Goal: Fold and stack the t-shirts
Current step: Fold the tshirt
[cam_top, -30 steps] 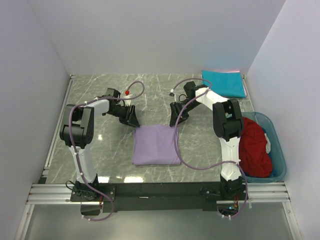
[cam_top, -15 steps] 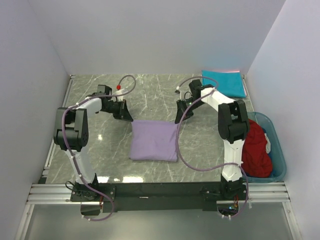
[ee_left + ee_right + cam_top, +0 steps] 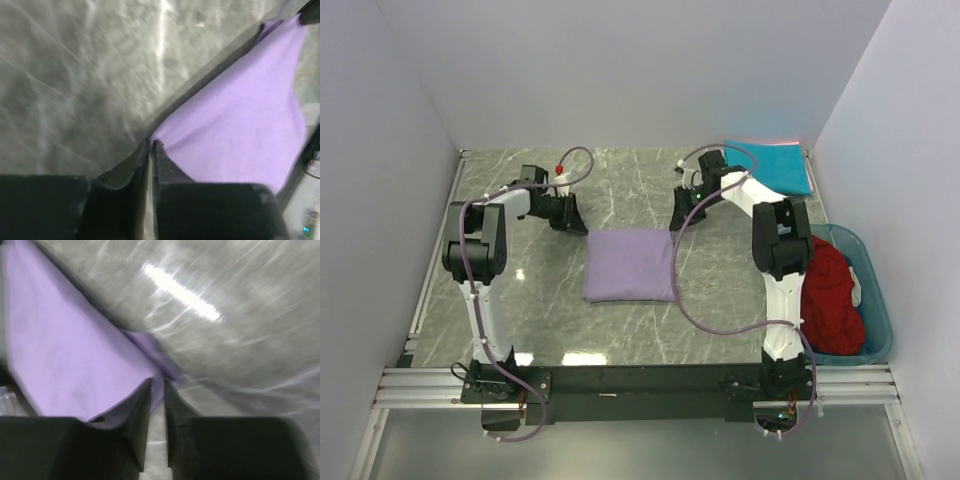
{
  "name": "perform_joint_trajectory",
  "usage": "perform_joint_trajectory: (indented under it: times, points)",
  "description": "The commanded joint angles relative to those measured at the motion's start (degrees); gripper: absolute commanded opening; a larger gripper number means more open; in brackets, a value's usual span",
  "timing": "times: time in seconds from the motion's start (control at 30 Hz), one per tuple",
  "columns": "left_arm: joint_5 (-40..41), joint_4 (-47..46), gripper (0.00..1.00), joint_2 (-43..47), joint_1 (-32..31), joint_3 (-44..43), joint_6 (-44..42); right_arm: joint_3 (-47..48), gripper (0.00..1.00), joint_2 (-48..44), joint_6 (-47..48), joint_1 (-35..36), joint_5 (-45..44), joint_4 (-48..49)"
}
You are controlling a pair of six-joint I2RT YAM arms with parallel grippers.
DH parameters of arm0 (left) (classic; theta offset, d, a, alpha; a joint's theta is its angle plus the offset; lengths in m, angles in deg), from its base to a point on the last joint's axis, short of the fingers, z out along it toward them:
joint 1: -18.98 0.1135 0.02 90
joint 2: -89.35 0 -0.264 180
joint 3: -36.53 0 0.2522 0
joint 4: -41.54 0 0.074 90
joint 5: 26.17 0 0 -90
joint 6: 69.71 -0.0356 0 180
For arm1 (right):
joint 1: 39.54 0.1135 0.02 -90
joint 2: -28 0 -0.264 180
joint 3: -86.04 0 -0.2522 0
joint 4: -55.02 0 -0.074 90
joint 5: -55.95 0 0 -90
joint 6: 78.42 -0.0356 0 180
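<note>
The lavender t-shirt lies folded into a flat rectangle in the middle of the marble table. My left gripper sits low at its far left corner, jaws pressed together on the fabric's tip. My right gripper is at the far right corner, its narrow jaws pinching a fold of the same shirt. The lavender cloth spreads away from the left jaws, and the same lavender cloth lies left of the right jaws. A folded teal t-shirt rests at the back right. The dark red t-shirt is heaped in the bin.
A translucent teal bin stands at the right edge beside the right arm's base. White walls close in the table on the left, back and right. A thin pink edge shows behind the teal t-shirt.
Both grippers closed on the lavender t-shirt's far corners and drew it toward the back of the table. The shirt now looks shorter from front to back.
</note>
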Motion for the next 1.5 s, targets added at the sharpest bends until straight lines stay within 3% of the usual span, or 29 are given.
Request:
perform_joint_trajectory:
  times: [0.0,0.07,0.1,0.17,0.23,0.3,0.4,0.5,0.6,0.63,0.73,0.77,0.87,1.07,1.13,1.17,1.27,1.37,1.47]
  points:
    - [4.2,-2.6,0.24,0.2,1.8,-3.6,0.4,7.6,0.28,0.6,-0.8,-0.9,-5.5,0.6]
    - [3.0,-4.4,0.49,4.4,3.4,-2.3,2.7,10.0,0.46,-1.7,-0.8,-1.1,-6.2,-0.4]
    - [2.2,-5.6,0.66,6.6,3.8,-1.5,3.1,10.2,0.62,-3.1,-0.8,-1.2,-6.3,-1.0]
    - [-0.8,-5.4,0.89,14.1,3.8,1.6,2.9,8.5,0.72,-8.6,-0.9,-1.1,-4.7,-1.2]
    - [-5.0,-4.5,0.99,19.0,3.8,4.7,3.8,5.3,0.75,-12.7,-1.8,-1.1,-1.4,-0.6]
    - [-11.6,-3.6,1.0,24.4,3.1,10.5,5.8,-1.5,0.77,-17.7,-5.1,0.0,5.4,-0.1]
    - [-14.3,-1.2,0.99,28.5,0.4,18.9,8.2,-9.8,0.78,-21.1,-4.7,4.1,9.1,-3.2]
    - [-12.7,-2.0,0.99,30.3,-0.1,27.6,12.7,-18.9,0.78,-23.7,-3.2,5.7,8.9,-4.8]
    - [-8.5,-1.1,0.99,32.9,-0.2,32.4,11.2,-25.2,0.78,-25.5,0.0,5.5,6.3,-6.9]
    - [-7.7,-0.9,0.94,33.5,-0.7,32.7,11.4,-26.8,0.77,-26.0,0.4,5.4,6.2,-7.0]
    - [-8.5,4.6,0.65,31.0,-3.2,29.8,7.2,-32.9,0.73,-26.9,0.5,5.5,7.0,-5.5]
    - [-7.9,5.0,0.48,30.3,-5.1,29.8,7.2,-33.5,0.72,-26.7,0.4,5.6,7.0,-5.1]
    - [-4.9,9.4,0.36,25.8,-9.6,26.7,4.0,-33.4,0.69,-24.5,0.9,5.4,7.8,-5.2]
    - [0.6,14.1,0.38,19.7,-10.4,24.5,2.0,-32.9,0.66,-19.5,0.7,5.6,10.6,-3.6]
    - [-0.4,13.4,0.4,17.8,-10.3,23.9,2.8,-31.2,0.61,-17.4,0.7,5.7,11.0,-3.3]
    - [-1.0,12.4,0.4,17.0,-10.3,23.6,3.5,-30.6,0.52,-15.0,0.6,5.6,11.3,-3.0]
    - [-2.6,10.8,0.37,13.7,-9.9,20.7,4.0,-27.0,0.37,-11.1,-0.1,5.1,11.1,-2.6]
    - [-2.3,8.0,0.35,11.9,-7.6,17.0,5.6,-23.6,0.1,-9.8,-1.0,2.9,9.0,-1.0]
    - [-1.9,8.2,0.34,9.8,-5.4,11.8,5.0,-18.7,0.0,-8.5,-0.8,0.7,7.5,-1.9]
